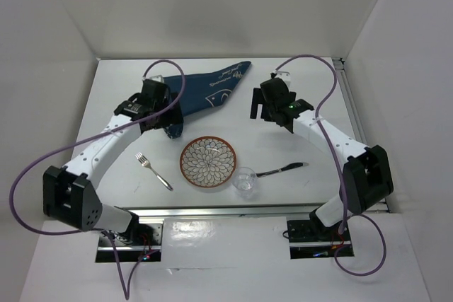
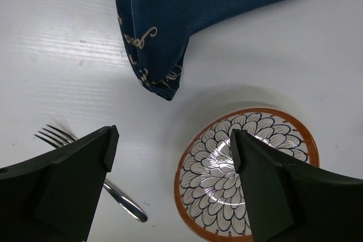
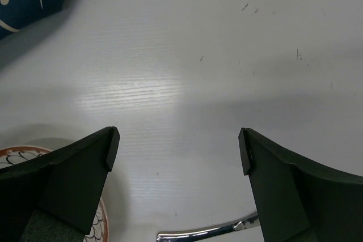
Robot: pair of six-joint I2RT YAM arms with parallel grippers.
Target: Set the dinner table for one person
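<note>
Left pincer [image 2: 173, 143] hangs over the counter [image 1: 233, 122], fingers spread wide, nothing between them, touching nothing. Just ahead of its opening sits the folded corner of the navy cloth [image 2: 170, 26]. That corner looks like the target; I'd judge the step in hand to be picking up the cloth and laying it at the setting.

To do it well: drop straight onto that near corner, straddle the fold so both layers are caught, then close firmly. Cloth is limp, so a shallow pinch on one layer would probably let the rest trail or slip out. Lift enough for the hanging part to pass over what's underneath, because the patterned plate [image 2: 210, 179] lies beneath the pincer's right finger and the fork [image 2: 122, 199] beneath its left finger; a low drag could knock either one.

Right pincer [image 3: 178, 143], also spread wide and empty, hovers over bare counter. The chrome end of a dark-handled utensil [image 3: 204, 232] shows just behind its opening, with the plate's rim at its left finger. The clear glass [image 1: 245, 182] stands back toward the arm bases, beside the plate.

The counter itself stretches beneath both pincers.
</note>
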